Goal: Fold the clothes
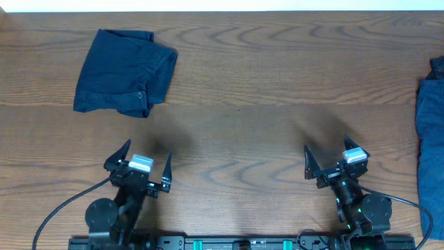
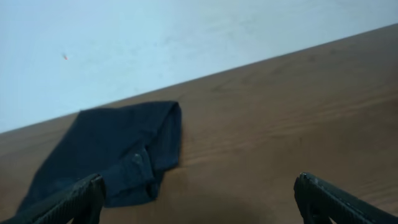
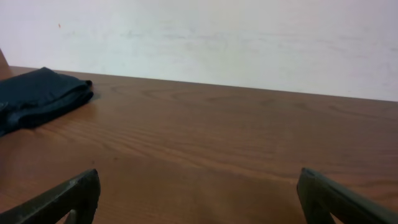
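The shorts (image 1: 125,73) lie at the far left of the table (image 1: 243,90), near its back edge. They are a compact dark bundle that seems already doubled over, with the button (image 1: 141,95) on the near side. The left arm (image 1: 139,170) is at the front, well apart from them, and its jaws stand wide and hold nothing. The right arm (image 1: 347,173) is at the front right, its jaws also wide and empty, and it is farther from the shorts. At the right edge lies a brighter blue heap (image 1: 431,132), which I would leave alone.

I judge the step to be the left arm's return to rest, away from the folded shorts.
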`<state>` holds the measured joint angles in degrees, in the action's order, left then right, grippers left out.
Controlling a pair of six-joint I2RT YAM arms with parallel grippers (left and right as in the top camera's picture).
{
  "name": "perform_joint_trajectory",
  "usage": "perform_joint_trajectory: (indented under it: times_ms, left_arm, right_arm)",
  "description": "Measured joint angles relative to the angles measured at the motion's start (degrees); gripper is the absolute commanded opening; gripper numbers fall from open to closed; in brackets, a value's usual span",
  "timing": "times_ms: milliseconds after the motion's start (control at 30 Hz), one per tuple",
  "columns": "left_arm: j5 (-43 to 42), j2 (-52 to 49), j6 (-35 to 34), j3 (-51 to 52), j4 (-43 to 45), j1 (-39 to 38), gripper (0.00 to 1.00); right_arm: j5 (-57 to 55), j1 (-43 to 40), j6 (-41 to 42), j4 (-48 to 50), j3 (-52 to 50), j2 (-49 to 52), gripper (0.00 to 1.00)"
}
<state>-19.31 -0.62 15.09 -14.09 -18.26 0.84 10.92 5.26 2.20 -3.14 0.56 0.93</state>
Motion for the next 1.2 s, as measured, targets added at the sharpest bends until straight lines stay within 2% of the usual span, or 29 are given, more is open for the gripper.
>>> perform_joint_trajectory:
  times_ms: [300,1200]
  left_arm:
    - [-0.04,-0.2,0.0,8.07,3.91,0.0,0.98]
    - [-0.22,0.0,0.0,8.41,5.44,-0.17,0.98]
  right_arm:
    - [0.0,0.0,0.0,0.0,0.0,0.0,0.99]
    - [0.0,0.0,0.0,0.0,-0.02,-0.09,0.99]
